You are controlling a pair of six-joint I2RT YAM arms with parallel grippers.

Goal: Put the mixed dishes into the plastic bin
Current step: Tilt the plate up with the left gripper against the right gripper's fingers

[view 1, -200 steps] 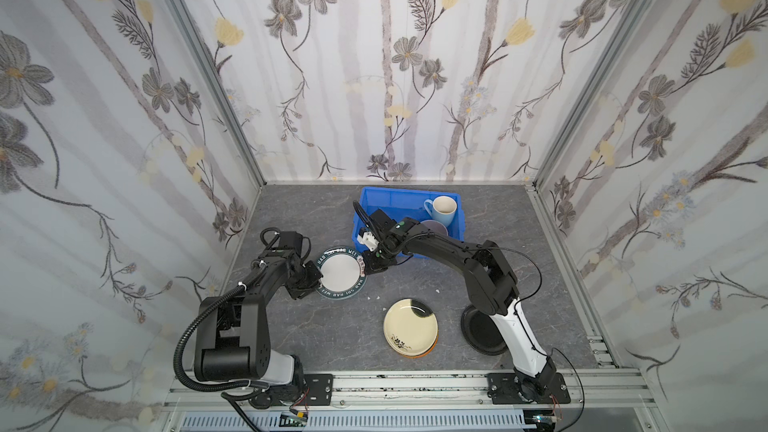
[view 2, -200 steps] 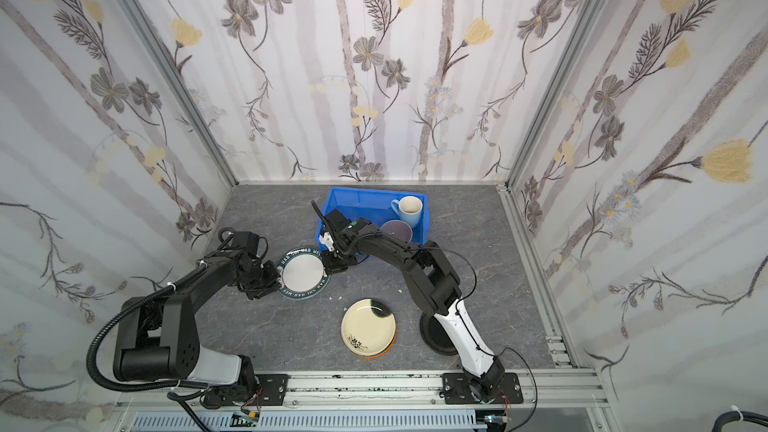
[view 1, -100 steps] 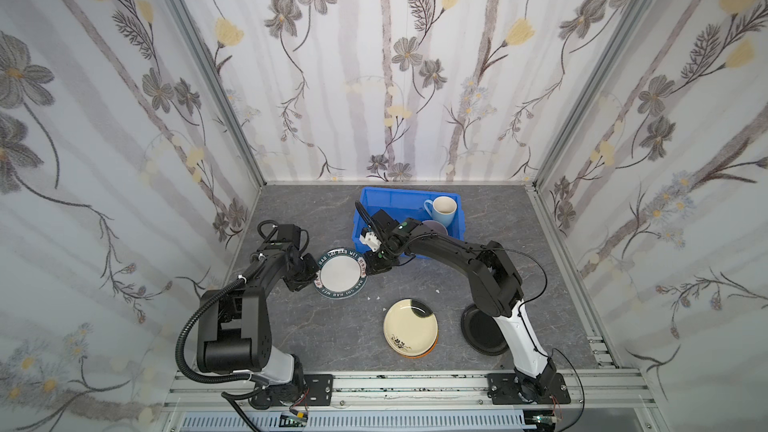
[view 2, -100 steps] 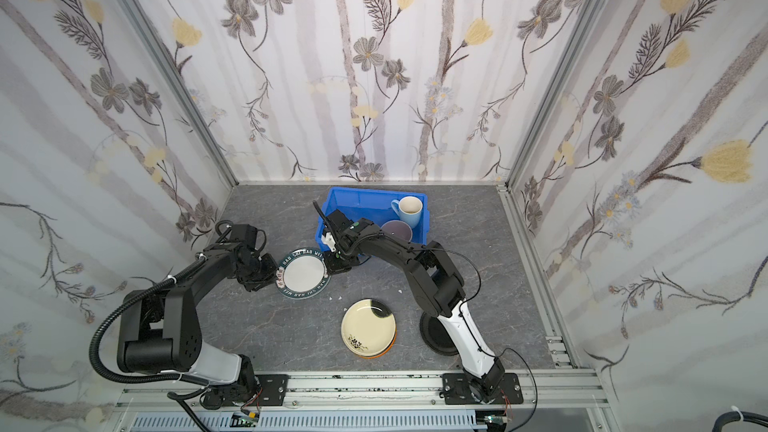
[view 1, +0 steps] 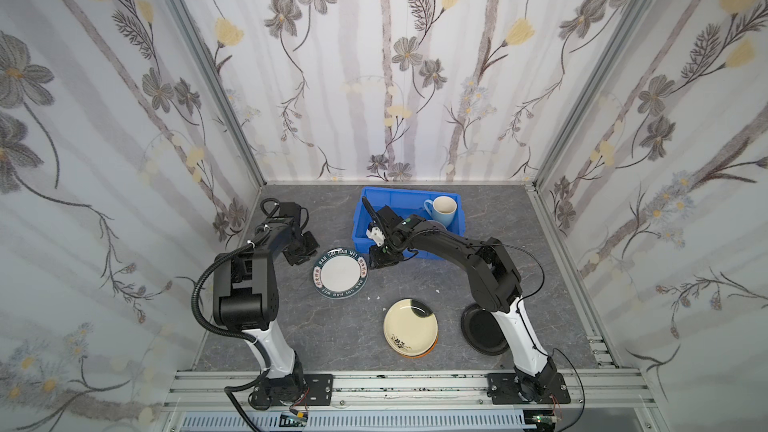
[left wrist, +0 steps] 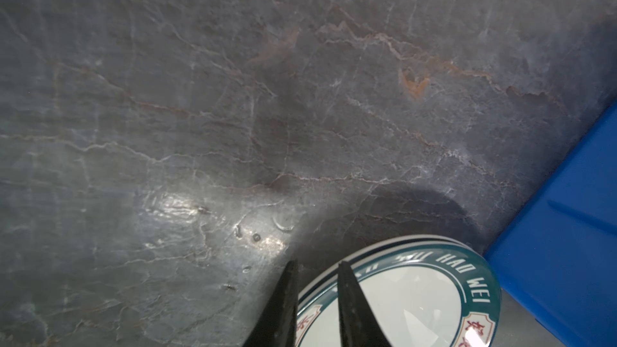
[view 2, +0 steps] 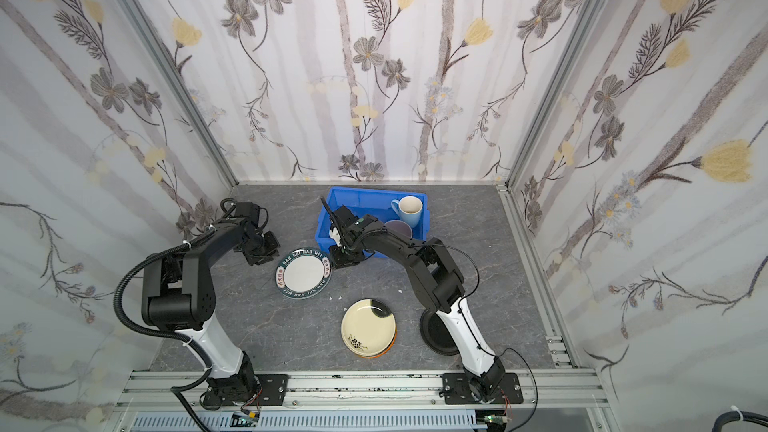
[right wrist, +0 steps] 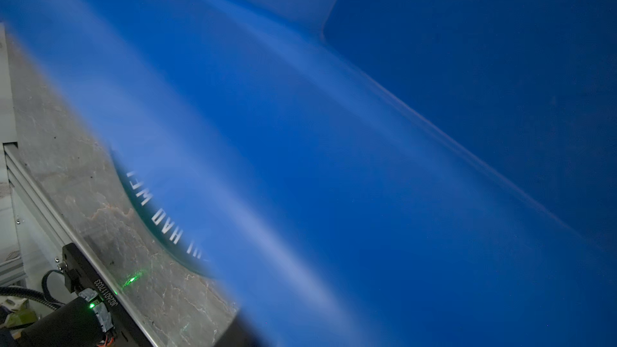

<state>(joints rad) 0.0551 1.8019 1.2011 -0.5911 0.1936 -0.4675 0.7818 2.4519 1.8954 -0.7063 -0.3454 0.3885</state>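
Observation:
The white plate with the dark lettered rim (view 1: 340,274) (view 2: 302,272) lies on the table in front of the blue plastic bin (view 1: 409,192) (view 2: 374,189). My left gripper (view 1: 313,258) (left wrist: 317,263) has one finger on each side of the plate's rim (left wrist: 410,295), close together; whether they press it does not show. My right gripper (view 1: 376,263) (view 2: 343,261) is at the plate's opposite rim, against the bin's front wall (right wrist: 434,128). Its fingers are hidden. A light blue mug (view 1: 442,209) and a lilac bowl (view 2: 399,228) sit in the bin.
A cream plate (view 1: 409,326) rests on an orange plate (view 1: 419,354) near the front. A glossy black plate (view 1: 478,330) lies to its right, partly under the right arm. Small white chips (view 1: 376,297) lie on the grey stone table (view 1: 332,326). Patterned walls close three sides.
My left gripper has swung toward the back along the lettered plate's rim, while the plate has stayed almost where it was. The right gripper has kept its place by the bin.

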